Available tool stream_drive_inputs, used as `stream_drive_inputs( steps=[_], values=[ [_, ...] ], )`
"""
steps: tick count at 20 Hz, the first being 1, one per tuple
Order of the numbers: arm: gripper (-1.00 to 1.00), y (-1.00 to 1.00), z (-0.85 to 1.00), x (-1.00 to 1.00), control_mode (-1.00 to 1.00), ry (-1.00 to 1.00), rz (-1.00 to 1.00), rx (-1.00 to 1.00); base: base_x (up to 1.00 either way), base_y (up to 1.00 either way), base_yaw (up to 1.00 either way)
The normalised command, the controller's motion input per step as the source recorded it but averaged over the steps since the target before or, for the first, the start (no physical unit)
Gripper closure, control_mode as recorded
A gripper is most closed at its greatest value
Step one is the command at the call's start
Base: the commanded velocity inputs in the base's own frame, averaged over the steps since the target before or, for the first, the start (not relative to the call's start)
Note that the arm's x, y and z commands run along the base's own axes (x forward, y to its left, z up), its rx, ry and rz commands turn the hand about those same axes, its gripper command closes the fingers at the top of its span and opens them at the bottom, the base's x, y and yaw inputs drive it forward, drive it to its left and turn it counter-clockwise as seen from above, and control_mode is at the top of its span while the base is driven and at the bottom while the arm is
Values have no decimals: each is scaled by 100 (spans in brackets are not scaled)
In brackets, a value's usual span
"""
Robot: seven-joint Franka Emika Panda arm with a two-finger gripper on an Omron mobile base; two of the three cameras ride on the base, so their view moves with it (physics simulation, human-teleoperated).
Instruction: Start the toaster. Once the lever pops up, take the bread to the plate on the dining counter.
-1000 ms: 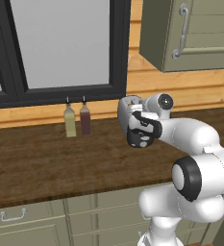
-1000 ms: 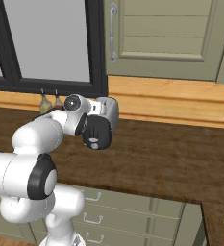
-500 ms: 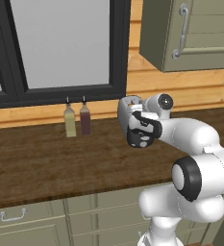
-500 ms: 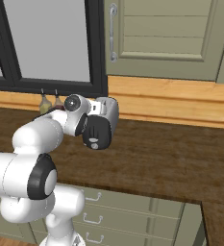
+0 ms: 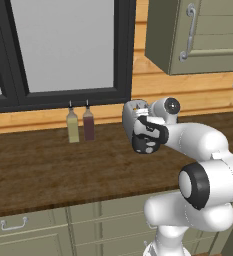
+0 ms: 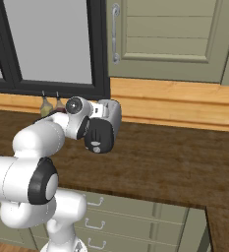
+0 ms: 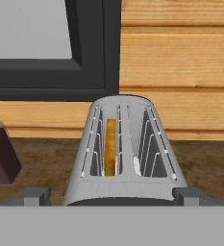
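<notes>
Claw (image 7: 111, 196) spread wide, empty — fingertips (image 7: 32, 196) flank the near end of the rounded silver-grey toaster (image 7: 125, 151), which lies straight ahead on the dark wood-grain worktop (image 5: 43, 170). Tan bread slice (image 7: 110, 146) stands upright in the left slot. Dark red bottle (image 7: 0, 153) sits to the left, beside an olive one (image 5: 72, 125).

Even flat rendered light, sharp throughout, no glare, faint shadows.
</notes>
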Motion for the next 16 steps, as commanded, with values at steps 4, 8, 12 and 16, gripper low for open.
stream_drive_inputs(
  steps=[4,8,12,16],
  values=[
    [-100,0,0,0,-100,0,0,0,0,0,0],
    [-100,0,0,0,-100,0,0,0,0,0,0],
    [-100,0,0,0,-100,0,0,0,0,0,0],
    [-100,0,0,0,-100,0,0,0,0,0,0]
  ],
)
